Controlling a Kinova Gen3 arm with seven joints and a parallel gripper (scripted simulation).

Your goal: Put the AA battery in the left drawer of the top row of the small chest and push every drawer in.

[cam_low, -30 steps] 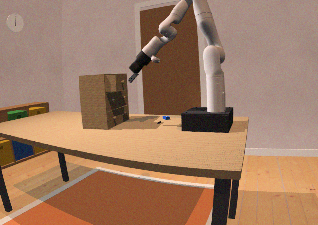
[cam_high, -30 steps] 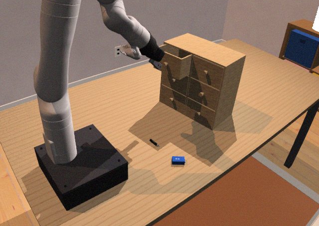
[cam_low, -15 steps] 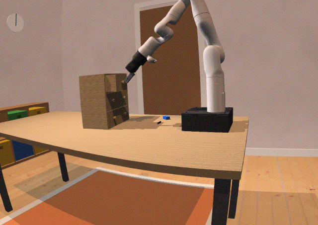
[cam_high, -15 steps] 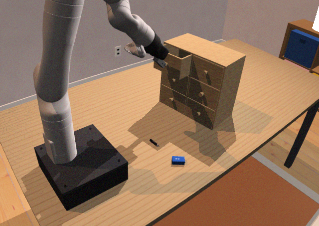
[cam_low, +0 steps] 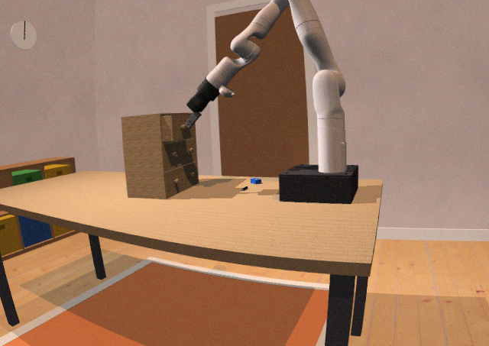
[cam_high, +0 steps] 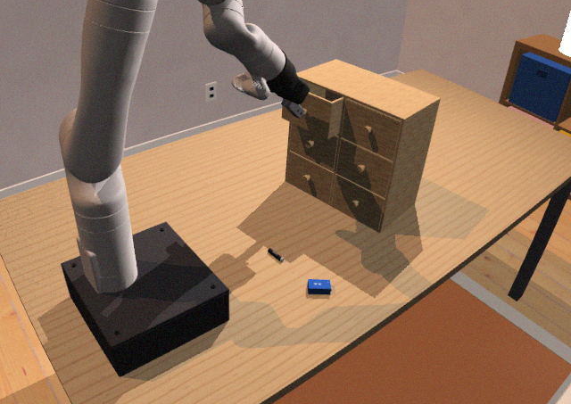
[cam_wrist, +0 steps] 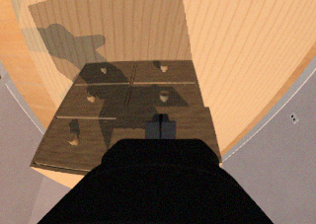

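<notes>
Black AA battery (cam_high: 275,254): lies flat on table (cam_high: 460,127), between arm base and chest (cam_high: 405,127), long axis slanting toward blue block (cam_high: 318,286). Gripper (cam_high: 294,108): fully closed, empty, at the part-open top-left drawer (cam_high: 332,109), well above and apart from the battery.

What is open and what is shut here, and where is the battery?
Top left drawer: pulled partly out.
Other five drawers: pushed in.
Hand: shut, empty, at the open drawer's front.
AA battery: lying on the table.
Blue box: lying on the table.
</notes>
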